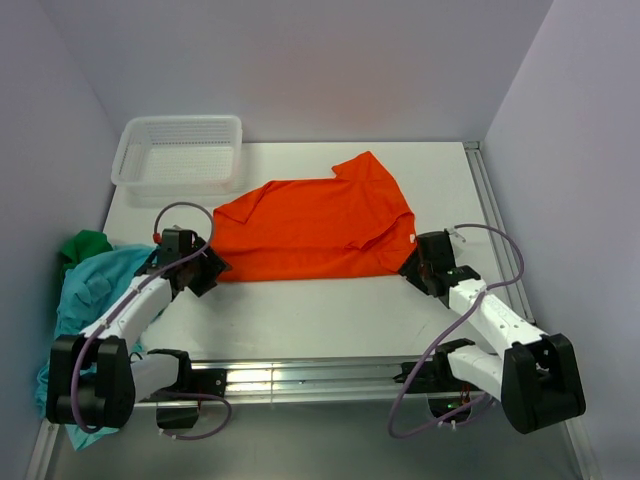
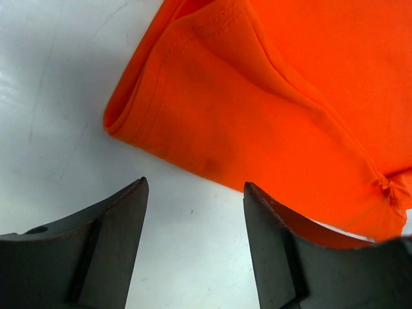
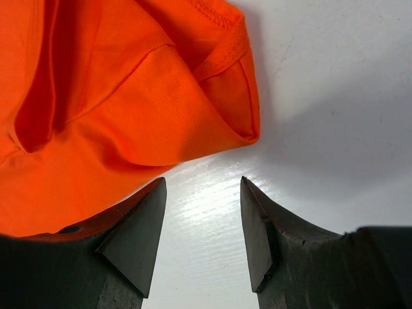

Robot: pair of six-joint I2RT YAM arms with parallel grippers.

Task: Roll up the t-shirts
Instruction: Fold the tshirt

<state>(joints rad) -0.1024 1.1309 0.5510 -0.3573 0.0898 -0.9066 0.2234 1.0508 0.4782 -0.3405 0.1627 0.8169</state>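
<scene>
Orange-red t-shirt spread flat on the worktop, an open gripper at each near corner.

Top view: the orange-red t-shirt [image 1: 320,225] lies flat mid-worktop [image 1: 330,310], a sleeve pointing far. The left gripper [image 1: 212,268] sits at its near-left corner and the right gripper [image 1: 412,262] at its near-right corner. A white mesh basket [image 1: 180,125] stands at the far-left corner. A teal-blue t-shirt [image 1: 95,285] and a dark green t-shirt [image 1: 85,243] are heaped at the left edge.
Left wrist view: the left gripper [image 2: 195,187] has its jaws apart over bare worktop [image 2: 58,96], holding nothing. The t-shirt's [image 2: 257,109] folded hem lies just beyond the tips, and orange cloth shows behind the right-hand finger.
Right wrist view: the right gripper [image 3: 203,183] is likewise spread and empty. The t-shirt [image 3: 116,109] lies just past the tips, on the left, on white worktop [image 3: 322,96].
</scene>
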